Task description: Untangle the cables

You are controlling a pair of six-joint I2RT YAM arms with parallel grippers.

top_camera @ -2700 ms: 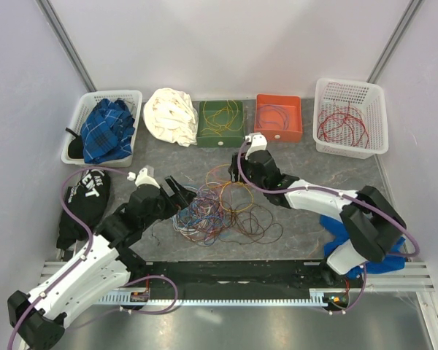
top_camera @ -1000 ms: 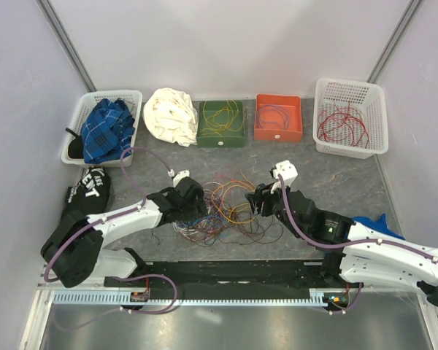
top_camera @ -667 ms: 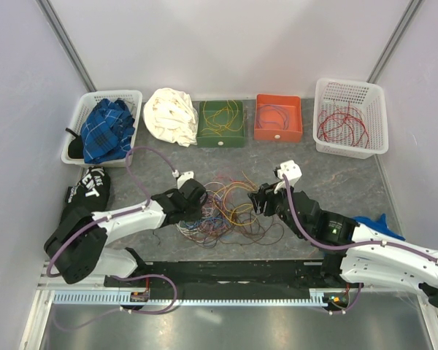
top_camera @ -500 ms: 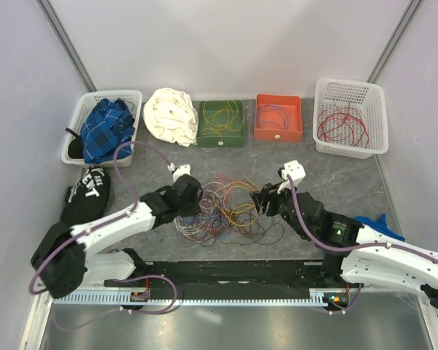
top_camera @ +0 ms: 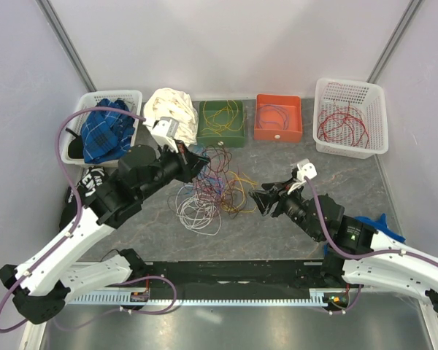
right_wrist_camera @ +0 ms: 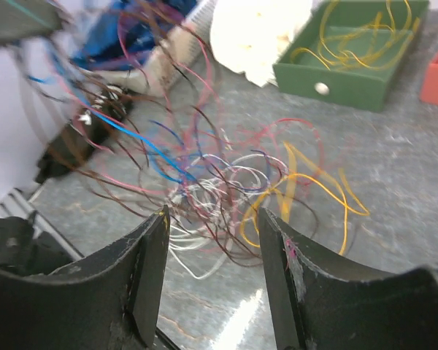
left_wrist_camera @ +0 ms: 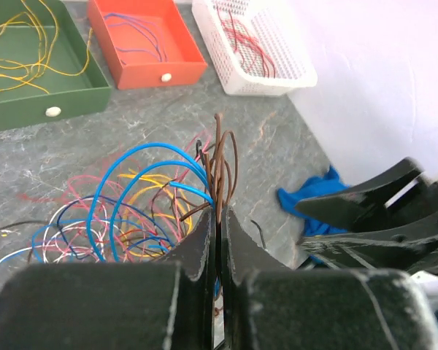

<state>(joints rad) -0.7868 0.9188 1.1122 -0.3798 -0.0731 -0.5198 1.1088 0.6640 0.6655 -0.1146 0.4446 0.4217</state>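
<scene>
Grey marbled table carries the cables, a loose tangle at its middle. Left gripper is pinched tight on a few brown strands, held raised above the heap. Right gripper stands parted and empty, the tangle just ahead of it.

Both arms — white shells, black joints, black tool fingers, looping lavender hoses.

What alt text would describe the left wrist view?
The left gripper is shut on a few brown wires that rise from a tangle of blue, yellow and pink wires on the table. Beyond sit a green tray, an orange tray and a white basket, each holding wires.
</scene>
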